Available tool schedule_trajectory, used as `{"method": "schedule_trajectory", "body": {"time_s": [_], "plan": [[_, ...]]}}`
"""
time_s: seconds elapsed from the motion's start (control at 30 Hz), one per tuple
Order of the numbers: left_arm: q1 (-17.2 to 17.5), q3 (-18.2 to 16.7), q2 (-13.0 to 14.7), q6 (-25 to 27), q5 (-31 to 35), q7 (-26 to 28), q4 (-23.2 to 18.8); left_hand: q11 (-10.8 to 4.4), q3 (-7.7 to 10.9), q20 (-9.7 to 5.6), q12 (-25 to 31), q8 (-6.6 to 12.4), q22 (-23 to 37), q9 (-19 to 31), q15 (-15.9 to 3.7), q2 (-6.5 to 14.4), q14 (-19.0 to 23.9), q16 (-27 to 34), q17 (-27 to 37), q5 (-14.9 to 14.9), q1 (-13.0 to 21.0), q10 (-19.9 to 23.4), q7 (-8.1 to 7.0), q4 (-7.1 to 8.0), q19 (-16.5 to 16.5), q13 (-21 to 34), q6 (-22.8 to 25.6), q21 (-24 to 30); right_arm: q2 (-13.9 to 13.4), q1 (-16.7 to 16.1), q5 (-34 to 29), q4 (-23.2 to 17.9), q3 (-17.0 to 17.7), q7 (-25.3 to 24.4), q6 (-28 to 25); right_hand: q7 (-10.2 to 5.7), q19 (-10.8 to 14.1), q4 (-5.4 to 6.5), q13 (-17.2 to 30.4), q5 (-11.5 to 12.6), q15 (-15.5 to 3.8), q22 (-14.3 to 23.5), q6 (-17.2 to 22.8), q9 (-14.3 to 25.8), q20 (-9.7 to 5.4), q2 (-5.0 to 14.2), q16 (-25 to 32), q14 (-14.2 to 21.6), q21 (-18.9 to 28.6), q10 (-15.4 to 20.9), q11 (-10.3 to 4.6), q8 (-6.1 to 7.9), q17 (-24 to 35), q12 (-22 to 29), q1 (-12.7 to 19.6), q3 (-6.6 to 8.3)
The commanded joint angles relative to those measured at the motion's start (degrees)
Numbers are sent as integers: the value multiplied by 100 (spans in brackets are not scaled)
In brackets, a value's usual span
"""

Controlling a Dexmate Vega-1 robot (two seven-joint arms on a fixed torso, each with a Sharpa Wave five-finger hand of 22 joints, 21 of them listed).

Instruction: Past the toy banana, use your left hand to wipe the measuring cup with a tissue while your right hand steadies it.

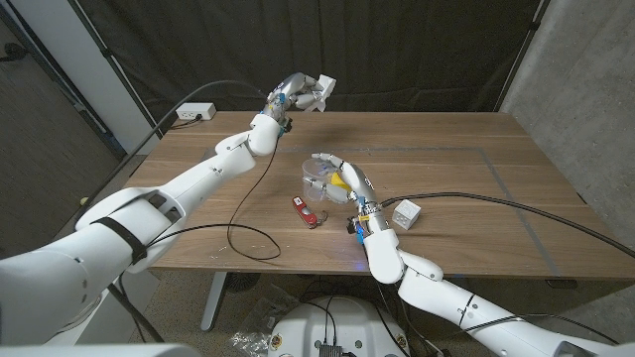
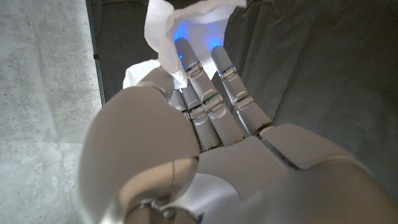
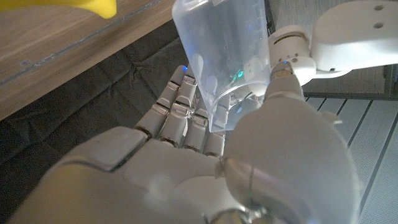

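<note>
In the head view, the right hand [image 1: 335, 175] wraps around the clear cup [image 1: 316, 181] near the middle of the desk [image 1: 476, 198], most likely to keep it from sliding when it gets wiped. The yellow banana [image 1: 342, 182] peeks out just beside the cup, partly hidden by that hand. The left hand [image 1: 296, 93] is up in the air above the desk's far edge, well apart from the cup, and pinches a white tissue [image 1: 319, 91]. A small red thing [image 1: 306, 212] lies near the cup, and a white box [image 1: 405, 213] sits by the right arm. In the left wrist view, the tissue [image 2: 180, 28] is caught between the thumb and the fingers [image 2: 214, 81], so it is ready to wipe but has not reached the cup yet. In the right wrist view, the fingers [image 3: 180, 106] and thumb hug the cup [image 3: 227, 56] on both sides, holding it tight, with a bit of banana [image 3: 81, 6] close by.
</note>
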Motion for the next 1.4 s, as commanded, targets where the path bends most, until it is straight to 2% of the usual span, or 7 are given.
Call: {"method": "schedule_trajectory", "body": {"time_s": [0.03,0.3,0.53,0.73,0.97,1.27,1.4], "plan": [[443,-482,253,-504,-838,-915,-546,-290,55,-293,20,18,13,38,-2,6,20,-31,23,-4,-28,322,102,1,1,39,59,79,230,237,484,513,477,-32,578,14,-18,-23,21,47,-887,10,22,24,-488,148,4,74,66,19,9,-19,28,-13,235,-31],[652,-799,173,-770,-1779,-1735,-501,-285,60,-298,18,10,15,49,-4,11,22,-41,41,-8,-30,313,97,4,5,60,37,118,707,417,675,1072,721,-127,894,26,-31,-5,36,46,-890,14,30,26,-494,167,-17,76,101,32,30,-23,44,-21,231,-53],[584,-978,-85,-1001,-2901,-2934,-9,-279,65,-299,19,9,16,62,-1,18,28,-49,61,-10,-34,304,112,9,-10,84,24,150,1047,518,708,1374,920,-220,898,38,-51,2,51,46,-896,18,43,29,-508,197,-20,96,128,71,28,-24,66,-16,251,-63],[264,-1021,-406,-1082,-3812,-4396,782,-280,72,-286,19,-2,16,76,-5,23,29,-56,77,-12,-26,291,110,6,-32,106,-19,171,1260,540,766,1438,1058,-172,725,71,-121,70,72,25,-857,24,-98,35,-549,177,-56,70,149,-47,46,-88,83,-77,144,-143],[-308,-998,-803,-1088,-4316,-5920,1944,-255,82,-265,12,4,16,105,0,34,-3,-79,97,-16,-19,250,124,6,-63,140,-37,201,1492,514,682,1411,1178,-248,335,78,-153,81,96,22,-901,30,-129,48,-610,192,-61,72,186,-57,36,-106,121,-96,150,-181],[-1098,-996,-1363,-1285,-4365,-7180,3559,-252,91,-250,15,-4,14,127,6,50,-35,-103,119,-21,-21,233,133,14,-103,179,-81,230,1753,518,668,1468,1309,-269,-62,67,-183,3,123,24,-908,48,-200,68,-678,278,10,101,245,-106,-1,-138,231,-137,356,-150],[-1327,-1018,-1506,-1092,-4305,-7422,3912,-253,96,-242,19,-2,12,138,6,57,-53,-116,132,-23,-22,227,149,17,-115,201,-89,248,1857,560,625,1563,1344,-319,-124,88,-186,-19,135,20,-908,58,-205,74,-675,319,39,106,280,-96,18,-143,281,-143,430,-142]]}}
